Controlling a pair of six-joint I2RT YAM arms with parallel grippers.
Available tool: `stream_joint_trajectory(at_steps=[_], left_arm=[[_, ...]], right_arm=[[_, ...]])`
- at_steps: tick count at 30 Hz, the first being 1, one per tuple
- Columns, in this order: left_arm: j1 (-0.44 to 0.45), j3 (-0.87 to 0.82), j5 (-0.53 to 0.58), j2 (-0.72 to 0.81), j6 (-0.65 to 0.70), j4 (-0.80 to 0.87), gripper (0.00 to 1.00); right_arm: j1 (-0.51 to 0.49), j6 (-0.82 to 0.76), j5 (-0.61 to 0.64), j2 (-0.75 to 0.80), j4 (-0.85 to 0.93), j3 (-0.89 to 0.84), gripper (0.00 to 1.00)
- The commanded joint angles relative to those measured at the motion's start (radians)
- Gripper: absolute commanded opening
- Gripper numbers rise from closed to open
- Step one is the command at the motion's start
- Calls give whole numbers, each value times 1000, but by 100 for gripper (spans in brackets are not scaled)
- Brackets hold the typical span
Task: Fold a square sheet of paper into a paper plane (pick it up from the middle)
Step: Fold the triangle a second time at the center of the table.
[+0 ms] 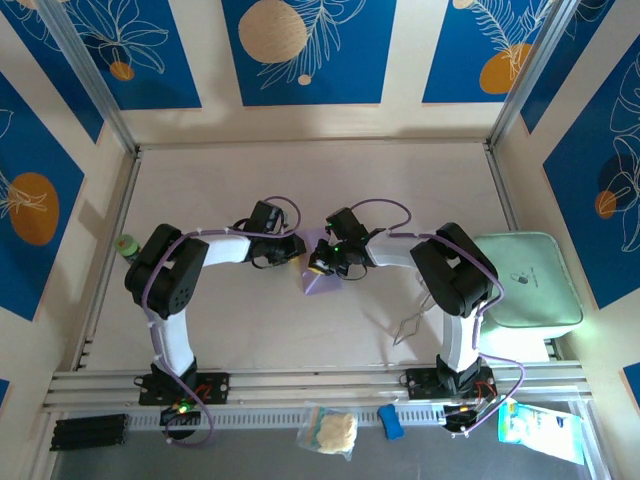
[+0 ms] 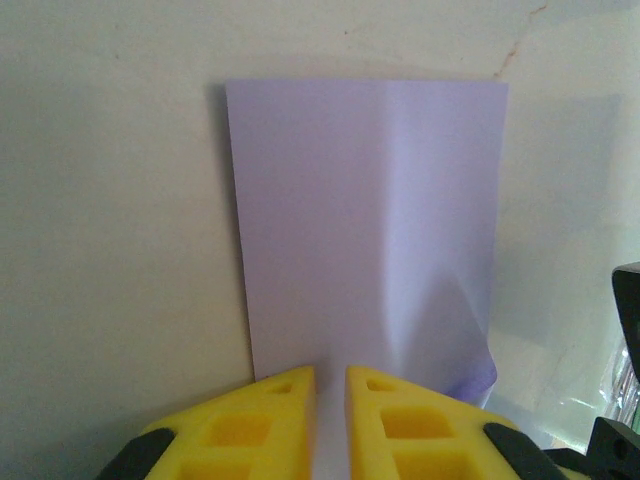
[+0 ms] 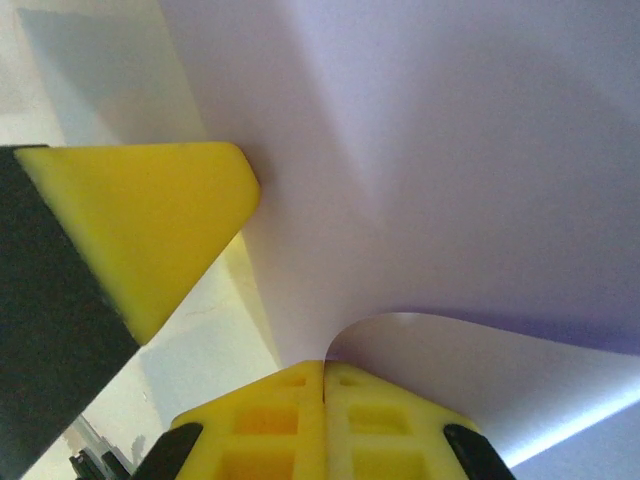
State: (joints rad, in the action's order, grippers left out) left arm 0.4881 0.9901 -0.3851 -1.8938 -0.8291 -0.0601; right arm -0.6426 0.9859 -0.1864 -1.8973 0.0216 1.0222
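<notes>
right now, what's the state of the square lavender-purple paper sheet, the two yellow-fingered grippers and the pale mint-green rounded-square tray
square lavender-purple paper sheet: lying on the table, creased lengthwise, one near corner curled up
left gripper: almost closed, thin slit left, tips at the sheet's near edge, grip unclear
right gripper: shut on the sheet's curled corner
pale mint-green rounded-square tray: lying flat to the right of the right arm, untouched
</notes>
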Motion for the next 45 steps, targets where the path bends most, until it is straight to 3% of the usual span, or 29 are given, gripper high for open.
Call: stream_joint_trajectory(at_steps=[1, 23, 35, 40, 45], left_arm=[[-4, -21, -6, -29, 6, 39, 18], [-8, 8, -16, 5, 1, 71, 19], [-136, -36, 88, 191, -67, 108, 29], [-143, -78, 84, 256, -54, 124, 31], [-127, -118, 27, 290, -60, 108, 31]], right_arm=[[-8, -18, -5, -22, 18, 23, 0], [-6, -26, 5, -50, 62, 30, 1], [-2, -2, -16, -75, 70, 34, 31], [-1, 0, -16, -73, 70, 33, 39], [0, -1, -11, -75, 76, 32, 40]])
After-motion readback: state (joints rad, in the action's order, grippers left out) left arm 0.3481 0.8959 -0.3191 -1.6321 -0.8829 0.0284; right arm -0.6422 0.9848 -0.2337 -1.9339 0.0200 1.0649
